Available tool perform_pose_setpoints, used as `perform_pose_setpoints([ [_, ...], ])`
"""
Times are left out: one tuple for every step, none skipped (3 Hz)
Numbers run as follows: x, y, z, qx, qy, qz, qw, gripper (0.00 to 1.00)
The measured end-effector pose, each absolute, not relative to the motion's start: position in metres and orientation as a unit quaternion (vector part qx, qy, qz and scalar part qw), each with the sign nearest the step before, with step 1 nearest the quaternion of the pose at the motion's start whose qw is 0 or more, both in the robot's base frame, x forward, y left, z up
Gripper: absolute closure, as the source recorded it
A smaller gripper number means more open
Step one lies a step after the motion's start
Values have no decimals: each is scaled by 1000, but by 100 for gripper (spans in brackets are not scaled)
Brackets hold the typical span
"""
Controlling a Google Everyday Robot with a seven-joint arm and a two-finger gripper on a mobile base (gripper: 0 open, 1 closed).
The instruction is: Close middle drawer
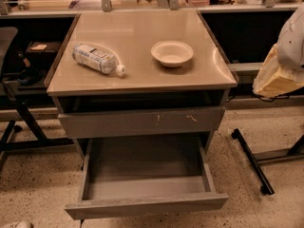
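Note:
The middle drawer [142, 205] is pulled far out at the bottom of the grey cabinet, low in the camera view. Its plain flat front faces me and its bare grey inside [145, 167] holds nothing. Above it sits a shut grey front with pale scratch marks [142, 121]. My gripper [277, 77] shows as a pale tan shape under the white arm shell at the right edge. It hangs beside the cabinet top's right side, well above and to the right of the open drawer, touching nothing.
A plastic bottle [97, 58] lies on its side and a white bowl [172, 52] stands on the cabinet top [142, 77]. A black stand leg [251, 160] lies on the floor at right. A chair and black frame [14, 103] stand at left.

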State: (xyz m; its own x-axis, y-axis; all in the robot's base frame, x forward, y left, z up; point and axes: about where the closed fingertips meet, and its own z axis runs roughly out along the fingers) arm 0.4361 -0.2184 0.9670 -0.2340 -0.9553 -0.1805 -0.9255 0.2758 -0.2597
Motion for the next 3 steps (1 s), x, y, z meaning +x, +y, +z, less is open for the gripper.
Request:
perform_pose_setpoints([
  [402,-216,934,-597,792,-38,123,100],
  [353,-209,868,-607,792,9,64,100],
  [313,-198,810,-616,785,68,9,100],
])
